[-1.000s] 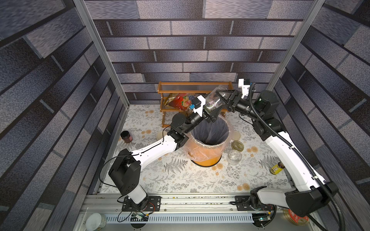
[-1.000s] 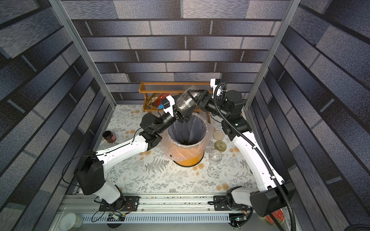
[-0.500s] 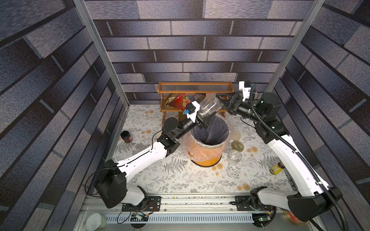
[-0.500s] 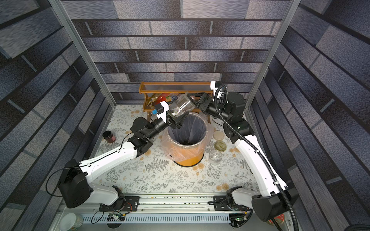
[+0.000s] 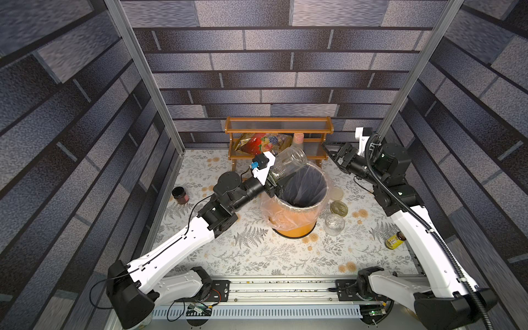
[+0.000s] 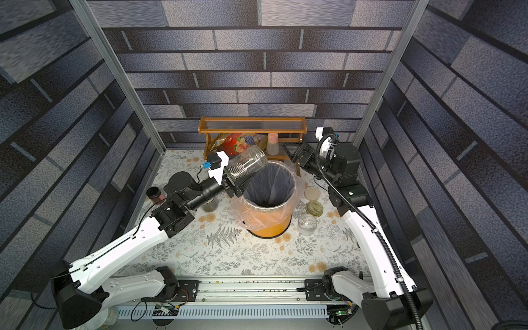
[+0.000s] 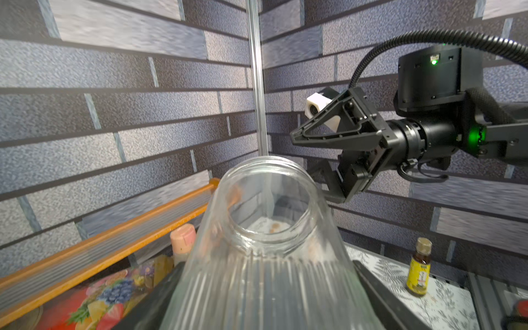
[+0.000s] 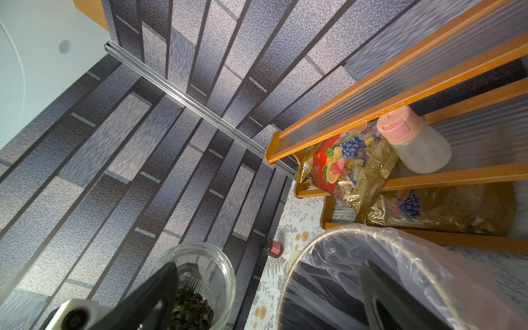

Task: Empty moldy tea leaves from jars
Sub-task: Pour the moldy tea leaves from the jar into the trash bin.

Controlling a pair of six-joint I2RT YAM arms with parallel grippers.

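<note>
The tea leaves [image 8: 191, 311] lie as a dark clump at the base of a clear ribbed jar [image 5: 288, 164]. The left tool [image 5: 275, 179] clamps this jar by its lower end, above the far left rim of the orange bin [image 5: 294, 230]. The jar is tilted with its open mouth up and away, toward the wooden rack [image 5: 278, 128] — so nothing can pour yet. The right tool [image 7: 311, 160] hangs empty with its jaws spread wide, just past the jar's mouth and apart from it.

The likeliest slip is in the turn. The mouth seems to sit at or beyond the bin's edge, and rolling it down there would drop leaves on the loose plastic liner or on the table [image 5: 257, 257] between bin and rack. Smooth glass held only at the base could also slide once inverted. The rack is close behind both tools, and the right tool looks to stand where the mouth would swing.

Right of the bin, a greenish-filled jar [image 5: 339, 207], an empty jar [image 5: 334, 225] and a cream lid [image 5: 335, 193] crowd together. The front of the table is open — so is the space over the bin's opening.
</note>
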